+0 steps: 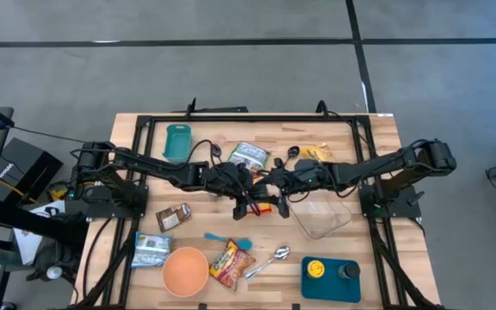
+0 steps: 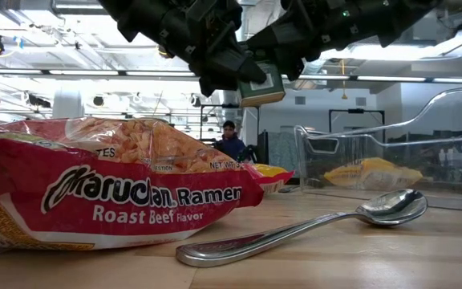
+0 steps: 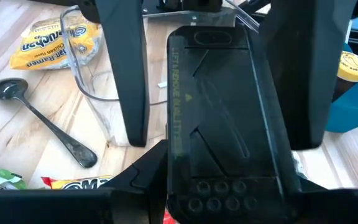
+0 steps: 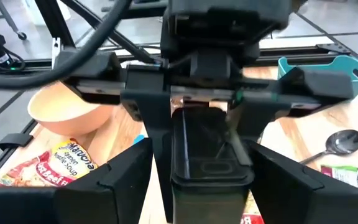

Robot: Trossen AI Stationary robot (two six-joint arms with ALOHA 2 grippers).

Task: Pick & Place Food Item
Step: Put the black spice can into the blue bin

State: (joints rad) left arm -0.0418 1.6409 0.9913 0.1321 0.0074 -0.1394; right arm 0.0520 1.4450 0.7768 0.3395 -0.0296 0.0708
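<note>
A black rectangular food pack (image 3: 222, 112) with raised lettering on its top hangs above the middle of the table (image 1: 377, 129). My left gripper (image 4: 197, 121) reaches in from the table's left and is shut on it. My right gripper (image 4: 207, 186) comes from the table's right and faces the left one. It is open, with its fingers (image 3: 126, 74) standing on either side of the pack's far end, and a strip of table shows between one finger and the pack. The low view shows the pack's end (image 2: 261, 87) high between both grippers. My left gripper pinches the pack's two long sides (image 4: 180, 134) between its two fingers, at the end nearest that arm. The fingers come from the table's left, slanting a little downward, and lie along the pack. The pack is lifted clear and sticks out toward my right gripper.
Under the grippers lies a red-and-yellow packet (image 1: 269, 207), beside a clear tub (image 1: 321, 215). Toward the near edge are a Maruchan ramen pack (image 1: 228, 263), spoon (image 1: 269, 258), orange bowl (image 1: 185, 270) and blue tray (image 1: 351, 288). At the far side are a teal bin (image 1: 177, 142) and more packets (image 1: 248, 156).
</note>
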